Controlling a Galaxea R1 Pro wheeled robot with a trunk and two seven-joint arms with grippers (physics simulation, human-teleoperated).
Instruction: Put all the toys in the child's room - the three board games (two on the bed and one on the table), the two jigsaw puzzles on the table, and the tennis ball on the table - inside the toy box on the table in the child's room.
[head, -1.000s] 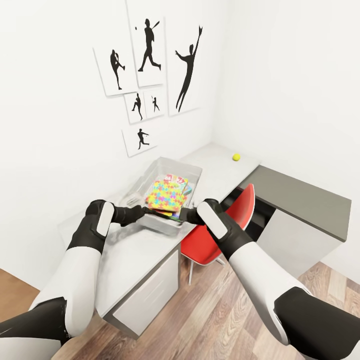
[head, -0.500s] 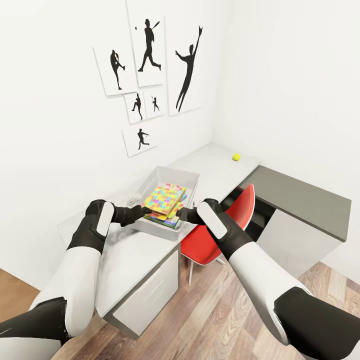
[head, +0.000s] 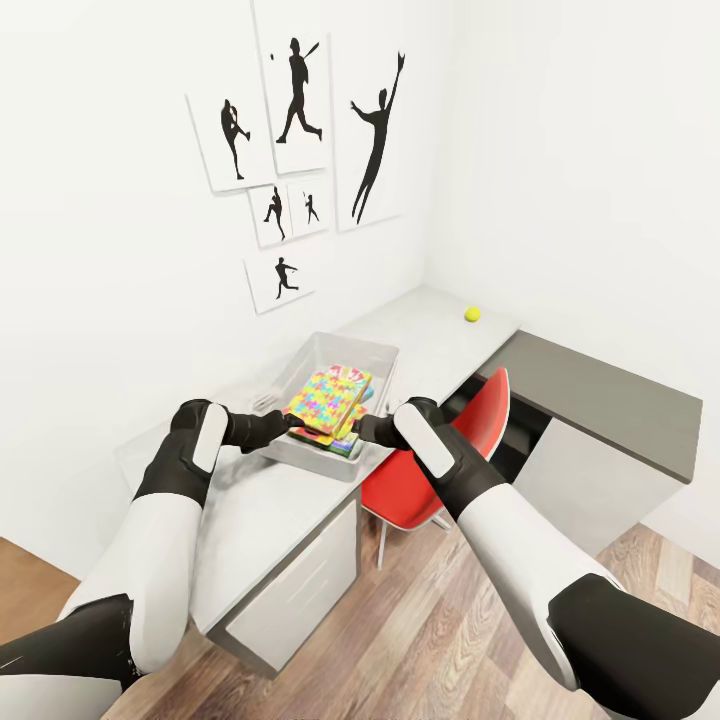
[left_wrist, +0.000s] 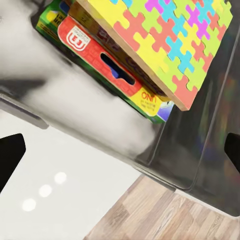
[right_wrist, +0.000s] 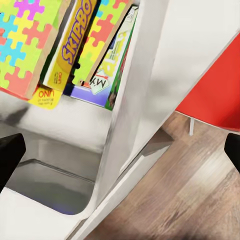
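Toy box (head: 372, 352) on table (head: 270, 500), flat, both grippers at near rim. Left gripper (head: 287, 424) at near-left corner of toy box, right gripper (head: 364, 431) at near-right corner; fingers spread wide in wrist views, grip on rim cannot tell. Jigsaw puzzles (head: 325, 396) atop board games (left_wrist: 95, 57) stacked inside toy box. Tennis ball (head: 472, 314) on table, well beyond toy box, near wall corner. Red chair (head: 452, 458) beside toy box.
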